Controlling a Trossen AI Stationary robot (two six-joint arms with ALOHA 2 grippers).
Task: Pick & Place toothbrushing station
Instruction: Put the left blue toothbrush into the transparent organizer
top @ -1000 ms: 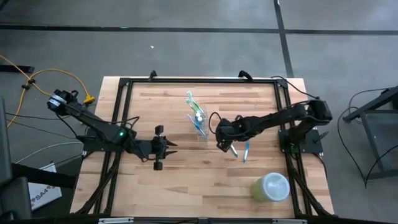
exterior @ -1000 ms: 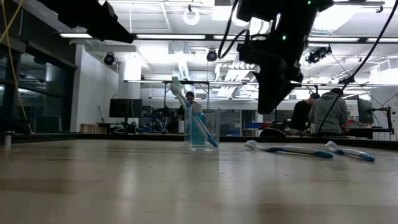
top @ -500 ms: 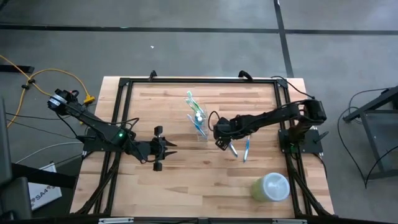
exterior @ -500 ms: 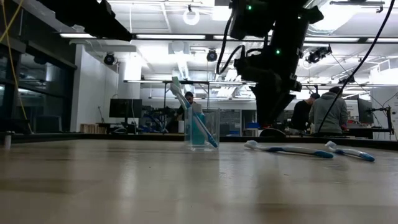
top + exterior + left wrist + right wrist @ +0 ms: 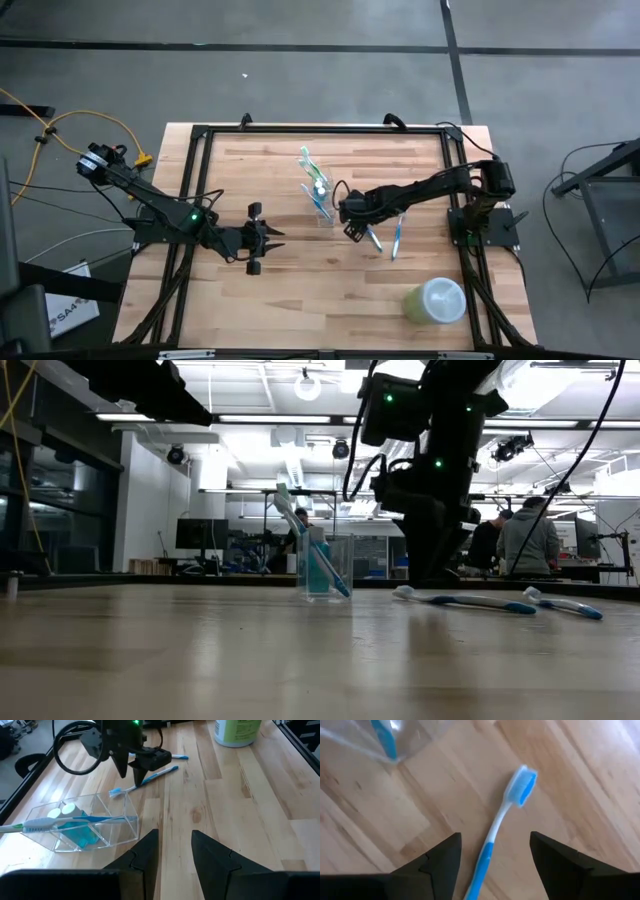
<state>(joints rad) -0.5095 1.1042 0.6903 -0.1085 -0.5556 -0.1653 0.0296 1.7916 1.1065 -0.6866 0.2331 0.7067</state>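
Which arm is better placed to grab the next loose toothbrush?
The right. Its open tool hangs directly over a loose toothbrush lying on the table, just beside the cup. The left tool waits farther from both brushes, across the table from them.

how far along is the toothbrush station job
Partly done. The clear plastic cup stands upright and already holds toothbrushes plus small tubes. In hand: the right end effector hangs open over a blue-and-white toothbrush lying on the wooden table, not yet gripped. Left to do: that one and a second blue-and-white toothbrush beside it. The left end effector waits apart.
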